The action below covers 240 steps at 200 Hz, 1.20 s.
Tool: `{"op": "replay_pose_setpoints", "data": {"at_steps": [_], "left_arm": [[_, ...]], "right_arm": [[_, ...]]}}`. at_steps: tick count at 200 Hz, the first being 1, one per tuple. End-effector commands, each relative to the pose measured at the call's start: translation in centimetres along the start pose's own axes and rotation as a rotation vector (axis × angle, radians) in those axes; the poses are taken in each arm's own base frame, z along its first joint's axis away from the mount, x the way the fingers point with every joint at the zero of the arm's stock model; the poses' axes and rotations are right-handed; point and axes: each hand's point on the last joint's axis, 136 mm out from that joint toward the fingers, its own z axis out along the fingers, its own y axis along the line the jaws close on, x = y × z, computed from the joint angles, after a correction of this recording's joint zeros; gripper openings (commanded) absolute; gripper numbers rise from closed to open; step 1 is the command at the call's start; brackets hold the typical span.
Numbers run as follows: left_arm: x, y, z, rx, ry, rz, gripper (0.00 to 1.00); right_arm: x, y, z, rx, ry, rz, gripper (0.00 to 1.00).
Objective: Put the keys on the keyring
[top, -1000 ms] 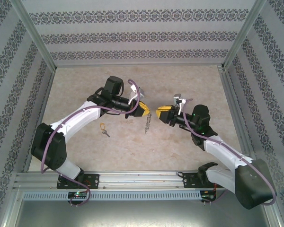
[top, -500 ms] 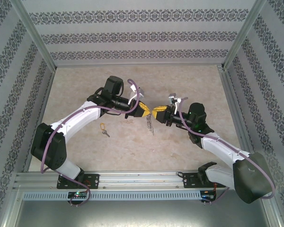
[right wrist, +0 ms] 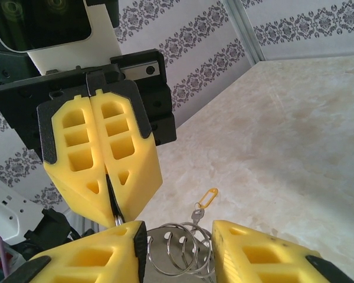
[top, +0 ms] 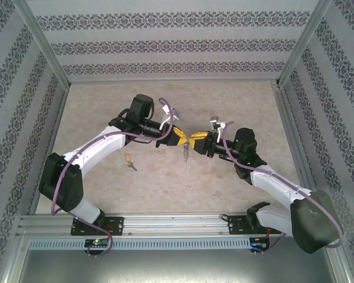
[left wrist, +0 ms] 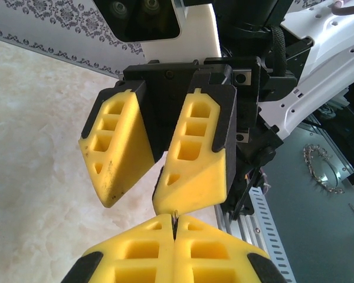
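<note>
Over the marbled beige table [top: 236, 100], the yellow-padded left gripper [right wrist: 112, 206] is clenched on a thin edge of the silvery metal-loop keyring [right wrist: 174, 250]. The keyring dangles between the spread, empty fingers of the yellow-padded right gripper [left wrist: 144, 194], and if those fingers close off-centre they could twist the loops out of so slight a hold. The tiny dark metal key [right wrist: 197, 213] lies on the table well apart, ungrasped, and its small yellow tag [right wrist: 208, 196] seems blank, though it is too small to be sure.
</note>
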Motion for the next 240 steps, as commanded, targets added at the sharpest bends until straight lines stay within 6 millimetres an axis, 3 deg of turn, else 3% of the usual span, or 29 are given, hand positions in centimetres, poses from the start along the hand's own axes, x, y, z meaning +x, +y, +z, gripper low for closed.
{"op": "replay_pose_setpoints", "data": {"at_steps": [1, 38, 75, 124, 168, 204, 240], "left_arm": [[-1.1, -0.4, 0.3, 0.037, -0.024, 0.044, 0.00], [-1.2, -0.4, 0.2, 0.041, -0.027, 0.045, 0.00], [-1.4, -0.4, 0.2, 0.043, -0.027, 0.044, 0.00], [-1.5, -0.4, 0.1, 0.044, -0.028, 0.046, 0.00], [-1.5, -0.3, 0.2, 0.049, -0.027, 0.043, 0.00], [-1.5, -0.1, 0.3, 0.052, -0.029, 0.040, 0.00], [-2.2, 1.0, 0.0, -0.010, -0.053, 0.012, 0.01]], "right_arm": [[-1.3, 1.1, -0.7, -0.029, -0.041, -0.072, 0.36], [-1.4, 1.7, -1.2, -0.049, -0.043, -0.073, 0.35], [-1.1, 2.9, -0.3, -0.116, 0.003, -0.071, 0.34], [-0.5, 2.7, 0.5, -0.128, 0.028, -0.064, 0.31], [-0.6, 2.4, 0.8, -0.120, 0.024, -0.069, 0.20], [-0.7, 2.4, 0.8, -0.124, 0.026, -0.072, 0.00], [-0.5, 1.6, 0.6, -0.100, 0.019, -0.075, 0.00]]}}
